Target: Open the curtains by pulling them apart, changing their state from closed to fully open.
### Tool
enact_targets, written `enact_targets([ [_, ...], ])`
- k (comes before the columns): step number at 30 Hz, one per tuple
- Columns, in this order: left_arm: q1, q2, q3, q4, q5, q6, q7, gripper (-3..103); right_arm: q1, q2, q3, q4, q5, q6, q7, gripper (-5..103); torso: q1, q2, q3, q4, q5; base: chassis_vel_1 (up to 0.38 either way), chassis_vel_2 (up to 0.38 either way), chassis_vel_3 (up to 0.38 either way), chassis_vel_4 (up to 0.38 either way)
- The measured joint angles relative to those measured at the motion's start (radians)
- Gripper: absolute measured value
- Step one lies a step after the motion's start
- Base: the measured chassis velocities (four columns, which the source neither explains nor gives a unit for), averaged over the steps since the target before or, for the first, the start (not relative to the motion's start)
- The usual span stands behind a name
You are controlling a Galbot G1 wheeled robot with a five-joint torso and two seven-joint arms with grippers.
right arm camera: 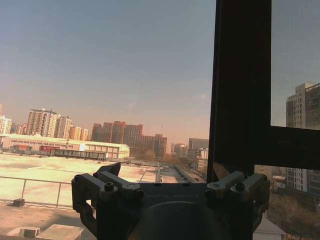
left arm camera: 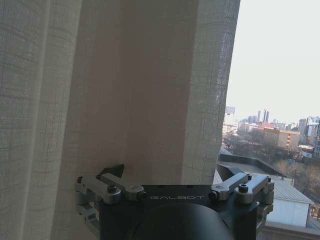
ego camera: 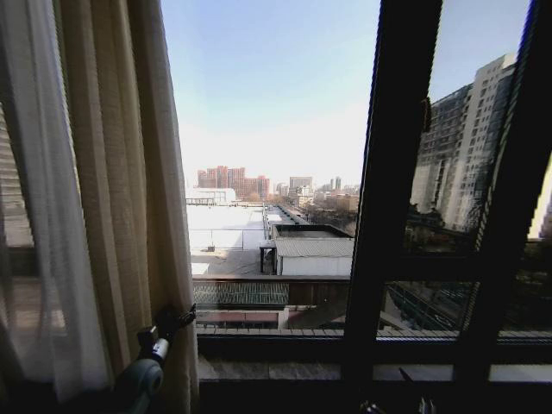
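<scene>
From the head, the curtains [ego camera: 112, 190] hang bunched left of the bare glass and dark window frame [ego camera: 392, 190], the left pincer [ego camera: 177, 321] touching their inner edge; its wrist shows spread fingers [left arm camera: 112, 172] against fabric; the right pincer [right arm camera: 170, 175] gapes toward rooftops.

The window frame [ego camera: 388, 172] consists of dark vertical and horizontal bars. A dark sill [ego camera: 276, 345] runs along its lower edge. The curtains [ego camera: 103, 198] hang bunched at the left side of the window and reach down past the sill level. The glass between the curtains and the central vertical bar stands uncovered.
</scene>
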State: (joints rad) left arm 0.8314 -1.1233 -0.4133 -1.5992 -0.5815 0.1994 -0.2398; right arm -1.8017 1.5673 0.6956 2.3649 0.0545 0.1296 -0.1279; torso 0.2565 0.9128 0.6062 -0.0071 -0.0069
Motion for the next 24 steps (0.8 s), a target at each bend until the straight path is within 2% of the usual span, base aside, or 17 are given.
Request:
enact_targets([
  [2,-0.009,-0.005,0.015,0.002,-0.001,0.006,-0.046,100,-0.001,0.004,0.000,-0.001,-0.005,0.002,-0.002,100,0.000,0.000,0.000,0.0002,0.0000,0.000,0.000,0.000,0.000],
  [5,-0.016,-0.007,0.029,0.004,-0.002,0.014,-0.076,100,0.000,0.010,-0.004,-0.002,-0.011,0.003,-0.003,100,0.000,0.000,0.000,0.0001,0.0000,0.000,0.000,0.000,0.000],
  [12,-0.034,-0.012,0.040,0.020,-0.001,0.018,-0.106,100,-0.004,0.026,-0.018,-0.011,-0.031,0.013,-0.005,100,0.000,0.000,0.000,0.0001,0.0000,0.000,0.000,0.000,0.000],
  [14,-0.038,-0.013,0.040,0.025,-0.003,0.018,-0.113,103,-0.006,0.028,-0.020,-0.012,-0.035,0.015,-0.005,100,0.000,0.000,0.000,0.0001,0.0000,0.000,0.000,0.000,0.000],
  [15,-0.042,-0.014,0.040,0.028,-0.008,0.018,-0.121,101,-0.007,0.030,-0.021,-0.012,-0.036,0.016,-0.005,100,0.000,0.000,0.000,0.0001,0.0000,0.000,0.000,0.000,0.000],
  [16,-0.043,-0.016,0.040,0.028,-0.014,0.018,-0.131,90,-0.007,0.031,-0.021,-0.012,-0.036,0.017,-0.005,100,0.000,0.000,0.000,0.0001,0.0000,0.000,0.000,0.000,0.000],
  [18,-0.043,-0.017,0.039,0.028,-0.020,0.018,-0.135,90,-0.007,0.031,-0.021,-0.012,-0.036,0.017,-0.005,100,0.000,0.000,0.000,0.0001,0.0000,0.000,0.000,0.000,0.000],
  [19,-0.043,-0.018,0.037,0.026,-0.025,0.017,-0.140,85,-0.007,0.031,-0.021,-0.012,-0.036,0.017,-0.005,100,0.000,0.000,0.000,0.0001,0.0000,0.000,0.000,0.000,0.000],
  [20,-0.043,-0.018,0.037,0.026,-0.025,0.017,-0.140,85,-0.007,0.031,-0.021,-0.012,-0.036,0.017,-0.005,100,0.000,0.000,0.000,0.0001,0.0000,0.000,0.000,0.000,0.000],
  [22,-0.039,-0.019,0.036,0.023,-0.029,0.016,-0.143,74,-0.008,0.032,-0.021,-0.012,-0.036,0.017,-0.005,100,0.000,0.000,0.000,0.0000,0.0000,0.000,0.000,0.000,0.000],
  [23,-0.039,-0.019,0.036,0.023,-0.029,0.016,-0.143,74,-0.008,0.032,-0.021,-0.012,-0.036,0.017,-0.005,100,0.000,0.000,0.000,0.0000,0.0000,0.000,0.000,0.000,0.000],
  [24,-0.034,-0.019,0.035,0.019,-0.031,0.016,-0.143,68,-0.008,0.031,-0.021,-0.012,-0.036,0.017,-0.005,100,0.000,0.000,0.000,0.0001,0.0000,0.000,0.000,0.000,0.000],
])
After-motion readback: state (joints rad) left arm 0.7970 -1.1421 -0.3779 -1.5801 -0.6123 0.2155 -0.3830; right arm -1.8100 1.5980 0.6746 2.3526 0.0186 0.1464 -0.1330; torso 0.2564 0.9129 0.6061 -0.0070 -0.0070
